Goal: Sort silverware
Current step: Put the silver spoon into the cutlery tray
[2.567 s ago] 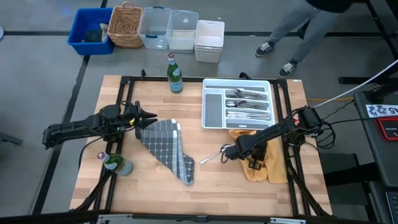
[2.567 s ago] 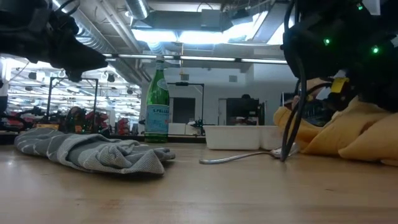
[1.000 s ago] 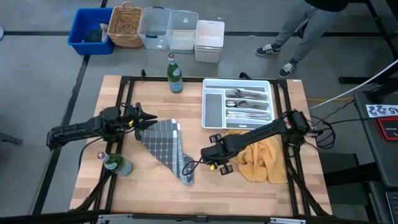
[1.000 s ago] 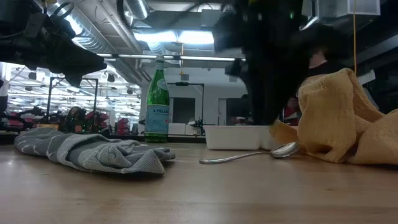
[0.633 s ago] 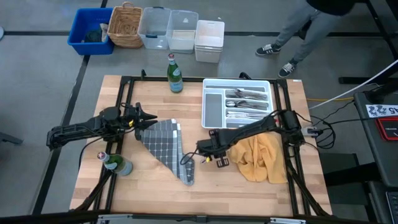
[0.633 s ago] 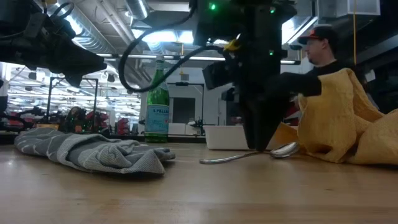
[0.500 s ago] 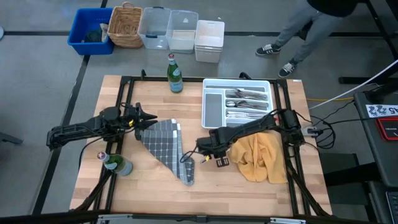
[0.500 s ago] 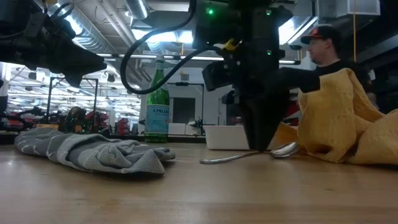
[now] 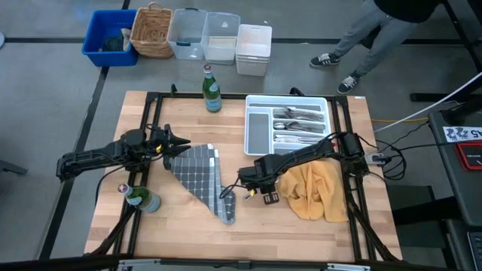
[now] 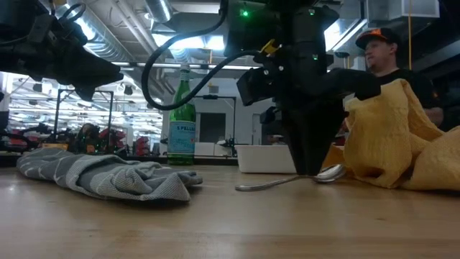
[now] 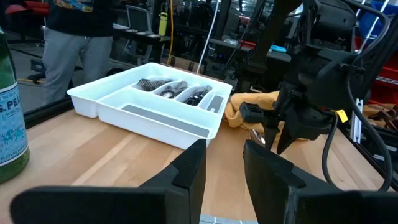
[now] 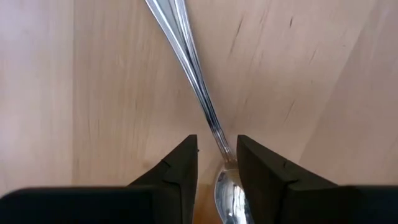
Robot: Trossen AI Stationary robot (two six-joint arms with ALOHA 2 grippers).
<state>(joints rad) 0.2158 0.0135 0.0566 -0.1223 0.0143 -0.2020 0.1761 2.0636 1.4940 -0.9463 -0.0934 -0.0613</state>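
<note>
A silver spoon (image 10: 284, 180) lies flat on the wooden table, its bowl (image 10: 329, 173) beside a yellow cloth (image 9: 312, 192). My right gripper (image 12: 217, 168) points down over it, open. One finger stands on each side of the spoon's neck (image 12: 214, 127), just above the table, and I cannot tell if they touch it. More silverware (image 9: 300, 120) lies in the white tray (image 9: 286, 98) at the far right. My left gripper (image 9: 184, 148) waits open and level at the table's left, by a grey cloth (image 9: 202, 181).
A green bottle (image 9: 212, 89) stands at the far edge and another one (image 9: 141, 198) near the left front. Bins and a basket (image 9: 153, 30) sit on the floor beyond the table. A person (image 10: 381, 50) shows behind the table in the low view.
My right gripper has gone toward the table's left edge and down, away from the yellow cloth, and has come to rest over the spoon's neck. It turned a good deal on the way. For the last half second it has kept still.
</note>
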